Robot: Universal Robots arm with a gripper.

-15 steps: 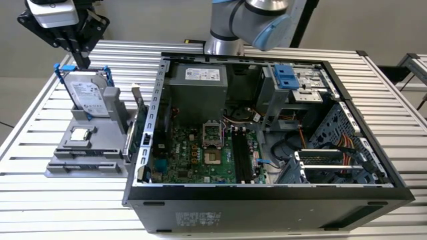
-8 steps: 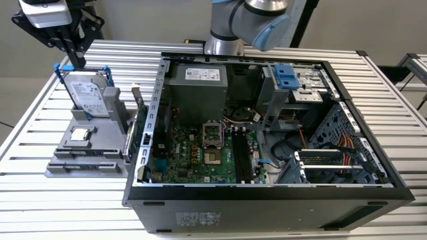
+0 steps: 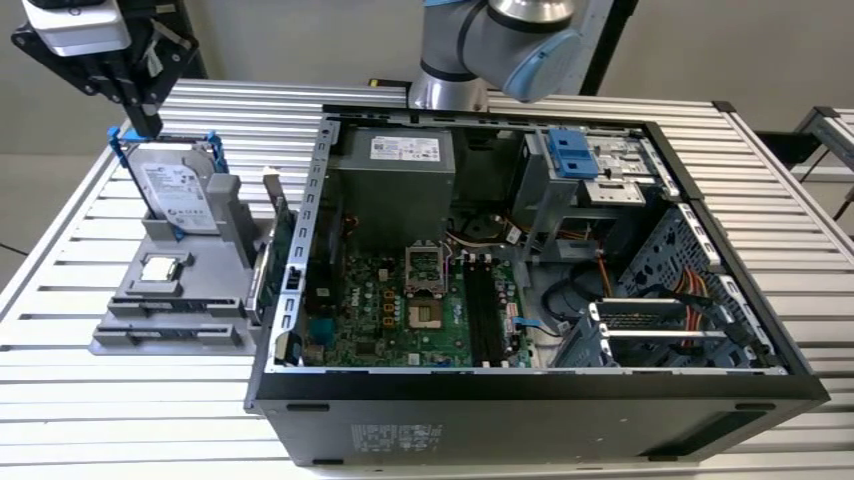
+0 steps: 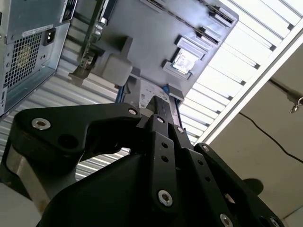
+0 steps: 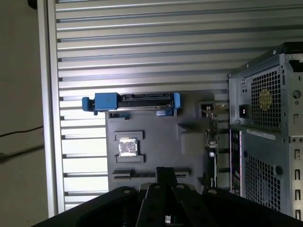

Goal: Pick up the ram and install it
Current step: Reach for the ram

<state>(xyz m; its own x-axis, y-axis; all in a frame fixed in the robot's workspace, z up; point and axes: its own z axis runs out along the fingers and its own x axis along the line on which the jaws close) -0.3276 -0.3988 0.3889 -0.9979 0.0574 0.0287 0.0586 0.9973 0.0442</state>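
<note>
We see a table (image 3: pixel 120 410) of ribbed, matt silver metal, a tray (image 3: pixel 160 338) of dull grey plastic, a drive (image 3: pixel 176 192) in shiny metal with blue plastic rails (image 5: pixel 106 101), a case (image 5: pixel 279 142) of perforated grey sheet metal, and a matt black gripper (image 3: pixel 139 124).

We see a table (image 3: pixel 134 400) topped with silver slats running left to right, edged by a plain metal rail. Beyond its far edge stands a bare beige wall (image 3: pixel 307 40). At the exterior view's right, a little apart from the table, the corner of a second slatted table (image 3: pixel 834 130) comes in. In the first wrist view the slats (image 5: pixel 142 47) catch strong light and shine almost white in places. Beside the rail there lies a dull grey-beige floor (image 5: pixel 21 71) with a thin black cable (image 5: pixel 21 132) across it. In the second wrist view we find floor (image 4: pixel 265 165) and cable (image 4: pixel 267 135) again.
</note>
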